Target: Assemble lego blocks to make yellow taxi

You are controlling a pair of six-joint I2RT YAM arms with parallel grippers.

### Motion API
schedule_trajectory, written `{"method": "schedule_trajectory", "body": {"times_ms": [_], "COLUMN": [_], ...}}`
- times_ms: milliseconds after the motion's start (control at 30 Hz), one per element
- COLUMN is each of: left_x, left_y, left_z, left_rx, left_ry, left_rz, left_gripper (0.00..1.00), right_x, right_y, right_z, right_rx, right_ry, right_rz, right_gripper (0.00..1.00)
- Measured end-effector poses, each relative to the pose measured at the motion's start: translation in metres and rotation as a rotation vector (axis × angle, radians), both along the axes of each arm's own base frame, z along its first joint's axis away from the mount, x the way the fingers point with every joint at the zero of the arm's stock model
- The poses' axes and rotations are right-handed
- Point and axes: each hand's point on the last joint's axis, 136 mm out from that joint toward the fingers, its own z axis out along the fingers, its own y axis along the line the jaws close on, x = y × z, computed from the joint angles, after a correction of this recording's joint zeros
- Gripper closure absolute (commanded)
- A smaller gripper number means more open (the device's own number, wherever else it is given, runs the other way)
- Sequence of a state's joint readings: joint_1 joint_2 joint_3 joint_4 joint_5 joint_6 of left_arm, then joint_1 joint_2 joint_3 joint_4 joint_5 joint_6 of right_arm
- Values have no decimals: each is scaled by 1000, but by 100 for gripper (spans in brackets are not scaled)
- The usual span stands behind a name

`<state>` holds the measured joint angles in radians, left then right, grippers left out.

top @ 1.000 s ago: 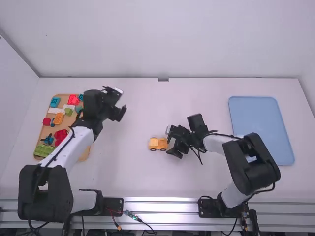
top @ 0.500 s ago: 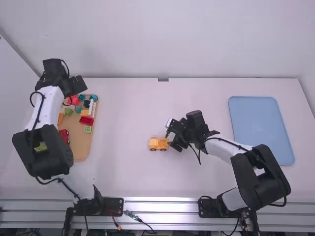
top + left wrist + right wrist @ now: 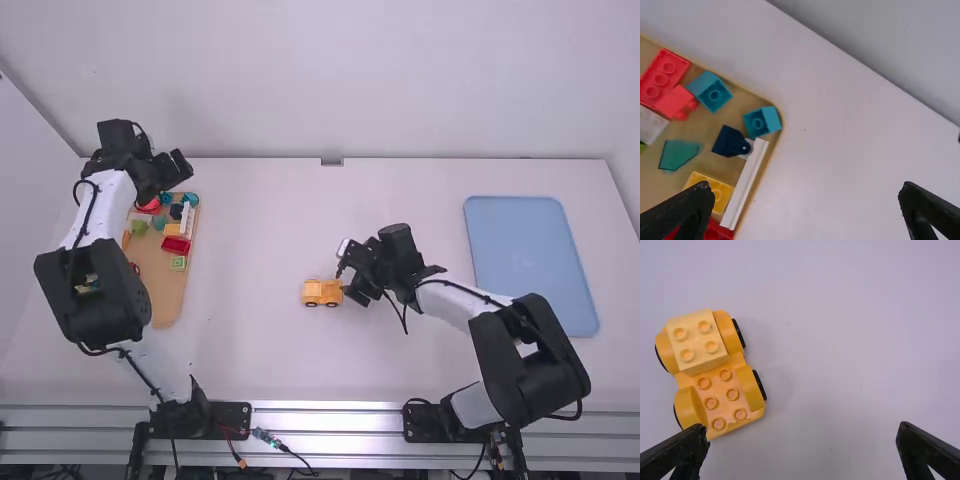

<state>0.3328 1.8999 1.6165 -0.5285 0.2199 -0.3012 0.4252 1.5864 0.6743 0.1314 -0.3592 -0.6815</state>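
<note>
**Now the half-built taxi is sitting mid-bench, with both sets of jaws standing apart**

So, the taxi is resting on its wheels, just toward the near edge from the middle of the bench. The right gripper is hanging just beside it, jaws wide and holding nothing. Over by the far left corner, the left gripper is hovering above the tray, its jaws also well parted and empty.

And how is this toy going to be handling? It's looking light and stiff, hard plastic all through, so firm squeezing shouldn't be hurting it. Smooth sides are likely to be slipping under a skewed grip, though, and those black tyres could be rolling away under a sideways nudge. I'd be taking the chassis squarely across its arches, leaving the studs free for pressing. The pale brick is sitting at one end; lifting by that alone would be risking popping it off. As for the yellow brick in the tray, two opposite flat walls are offering the best hold.
</note>
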Motion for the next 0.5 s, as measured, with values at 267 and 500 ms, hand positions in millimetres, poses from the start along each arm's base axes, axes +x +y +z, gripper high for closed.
{"method": "schedule_trajectory", "body": {"times_ms": [267,500], "left_x": [-4,-27], "left_y": [19,39], "left_z": [-2,-18], "left_rx": [-53,-24], "left_ry": [17,119], "left_rz": [251,453], "left_gripper": [0,5], "right_x": [7,11], "right_y": [3,5], "right_z": [6,10], "right_rx": [17,27], "right_ry": [-39,-60], "right_rz": [1,1], "right_gripper": [1,1]}}
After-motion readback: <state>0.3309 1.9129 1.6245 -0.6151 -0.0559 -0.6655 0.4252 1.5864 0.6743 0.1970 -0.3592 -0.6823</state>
